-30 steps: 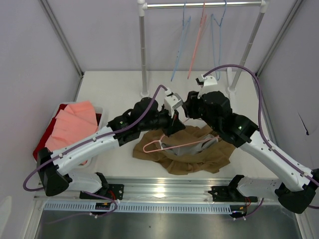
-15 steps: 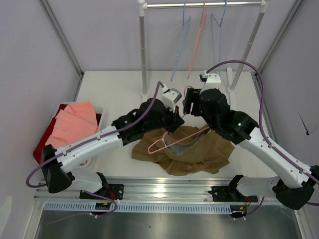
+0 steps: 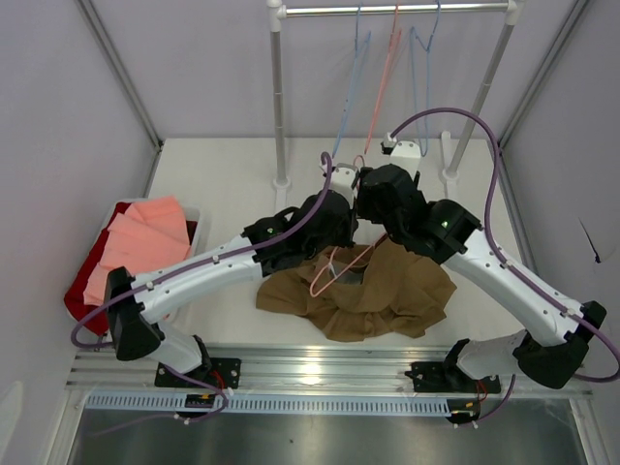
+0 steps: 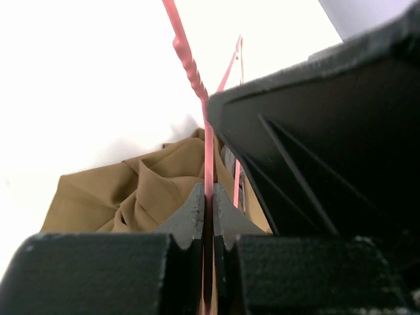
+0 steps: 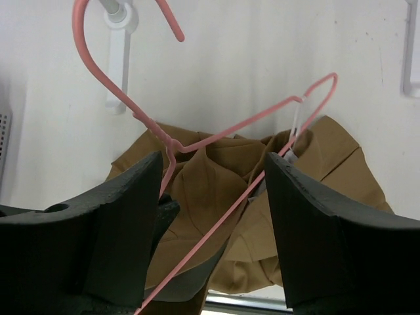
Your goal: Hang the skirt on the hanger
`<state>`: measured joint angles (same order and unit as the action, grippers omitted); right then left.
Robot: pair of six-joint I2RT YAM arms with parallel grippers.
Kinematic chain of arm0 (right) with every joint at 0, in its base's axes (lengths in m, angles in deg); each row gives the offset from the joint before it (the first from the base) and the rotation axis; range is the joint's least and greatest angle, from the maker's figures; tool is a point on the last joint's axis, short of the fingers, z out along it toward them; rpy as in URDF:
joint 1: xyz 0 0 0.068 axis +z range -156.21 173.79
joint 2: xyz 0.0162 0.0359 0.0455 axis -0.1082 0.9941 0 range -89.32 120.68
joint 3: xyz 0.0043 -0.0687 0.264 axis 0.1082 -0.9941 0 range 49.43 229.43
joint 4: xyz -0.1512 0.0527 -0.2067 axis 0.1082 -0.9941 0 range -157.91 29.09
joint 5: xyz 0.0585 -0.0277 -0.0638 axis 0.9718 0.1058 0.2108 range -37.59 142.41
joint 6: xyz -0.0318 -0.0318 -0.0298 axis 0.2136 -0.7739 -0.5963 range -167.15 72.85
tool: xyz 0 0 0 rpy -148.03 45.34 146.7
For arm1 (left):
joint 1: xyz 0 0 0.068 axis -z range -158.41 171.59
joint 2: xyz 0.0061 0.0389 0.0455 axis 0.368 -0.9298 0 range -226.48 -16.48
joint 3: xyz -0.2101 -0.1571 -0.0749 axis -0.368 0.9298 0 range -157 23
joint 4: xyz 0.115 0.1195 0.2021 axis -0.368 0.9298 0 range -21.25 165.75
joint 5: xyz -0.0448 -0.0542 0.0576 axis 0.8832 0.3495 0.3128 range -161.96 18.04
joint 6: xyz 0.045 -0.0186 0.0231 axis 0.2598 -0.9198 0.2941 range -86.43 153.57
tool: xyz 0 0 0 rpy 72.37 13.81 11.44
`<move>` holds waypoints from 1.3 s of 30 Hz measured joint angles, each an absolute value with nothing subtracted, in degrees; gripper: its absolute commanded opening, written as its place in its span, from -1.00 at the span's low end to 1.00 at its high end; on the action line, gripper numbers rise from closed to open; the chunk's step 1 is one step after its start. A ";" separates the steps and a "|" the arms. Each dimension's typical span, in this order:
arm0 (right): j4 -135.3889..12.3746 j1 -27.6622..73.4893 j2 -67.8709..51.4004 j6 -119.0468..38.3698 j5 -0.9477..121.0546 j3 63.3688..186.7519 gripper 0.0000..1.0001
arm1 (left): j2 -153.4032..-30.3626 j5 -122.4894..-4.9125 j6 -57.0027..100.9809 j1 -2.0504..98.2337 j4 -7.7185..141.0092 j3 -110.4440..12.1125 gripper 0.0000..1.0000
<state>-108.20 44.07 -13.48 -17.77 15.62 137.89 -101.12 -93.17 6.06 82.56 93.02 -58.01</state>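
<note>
Left fingers [image 4: 208,198] were clamped on the thin pale-pink wire hanger [image 4: 209,157]. Right fingers [image 5: 213,216] gaped wide, gripping nothing. The tan-brown cloth skirt [image 3: 387,295] lay bunched on the worktop [image 3: 223,174] beneath. I feared the hanger could swivel (single-wire pinch) and shed the skirt.

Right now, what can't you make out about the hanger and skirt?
Left wrist: hook of the thin pale-pink triangular hanger, cut by the top edge.
Top: where it is gripped, under the wrists.
Right wrist: whether the tan-brown cloth skirt is attached, partly hidden by the right fingers.
</note>
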 measured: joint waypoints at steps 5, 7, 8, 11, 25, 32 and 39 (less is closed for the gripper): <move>-109.77 44.07 -12.35 -15.30 14.57 137.96 0.25 | -103.43 -96.12 4.18 82.93 94.11 -59.95 -1.00; -110.19 44.09 -12.22 -14.82 14.33 137.91 0.29 | -103.59 -96.63 3.66 83.06 94.35 -59.95 -1.00; -110.12 44.20 -12.39 -14.75 14.13 137.76 0.29 | -103.59 -96.89 3.59 83.11 94.46 -59.95 -1.00; -108.09 44.51 -14.66 -14.60 14.26 134.74 0.30 | -103.59 -97.04 3.57 83.48 94.57 -59.95 -1.00; -96.92 44.79 -27.45 -11.71 20.38 121.72 0.34 | -103.61 -95.27 3.55 84.35 93.44 -60.00 -1.00; -95.72 42.82 -24.11 -11.06 20.82 121.39 0.30 | -103.61 -95.23 3.57 83.74 93.76 -60.00 -1.00; -94.23 41.01 -22.60 -10.62 22.30 120.67 0.29 | -103.59 -95.16 3.64 83.39 93.72 -59.87 -1.00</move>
<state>-94.23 41.01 -22.60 -10.62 22.30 120.67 -103.59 -95.16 3.64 83.39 93.72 -59.87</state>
